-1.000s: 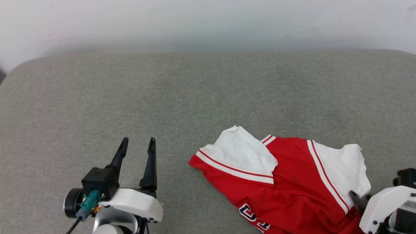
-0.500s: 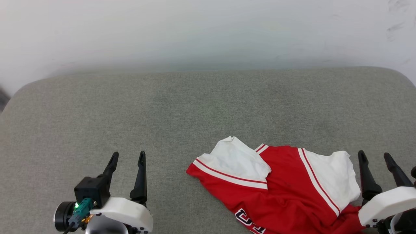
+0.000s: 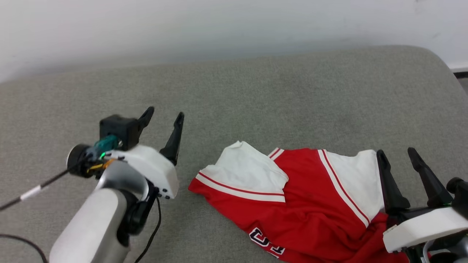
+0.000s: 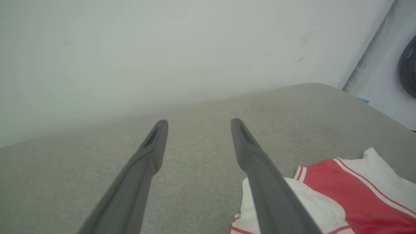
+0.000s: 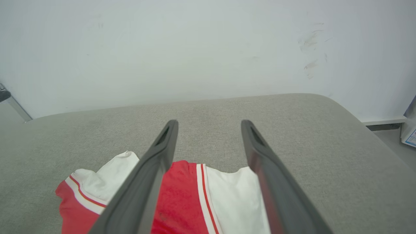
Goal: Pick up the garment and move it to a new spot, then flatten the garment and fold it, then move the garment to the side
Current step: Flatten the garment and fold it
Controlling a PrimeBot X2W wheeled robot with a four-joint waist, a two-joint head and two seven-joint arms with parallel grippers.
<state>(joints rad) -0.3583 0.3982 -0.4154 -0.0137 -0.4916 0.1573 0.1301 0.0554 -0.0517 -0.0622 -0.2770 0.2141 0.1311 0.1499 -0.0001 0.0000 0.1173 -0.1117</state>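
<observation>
Shirt [image 3: 310, 208] lies crosswise. R gripper [image 3: 396, 152] at its right sleeve, nearer. L gripper [image 3: 165, 112] well apart, leftward. Both wide open, empty.

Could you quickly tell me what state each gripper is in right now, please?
Left gripper: open, holding nothing, over the grey surface.
Right gripper: open, holding nothing, at the white-sleeved edge of the garment.
</observation>
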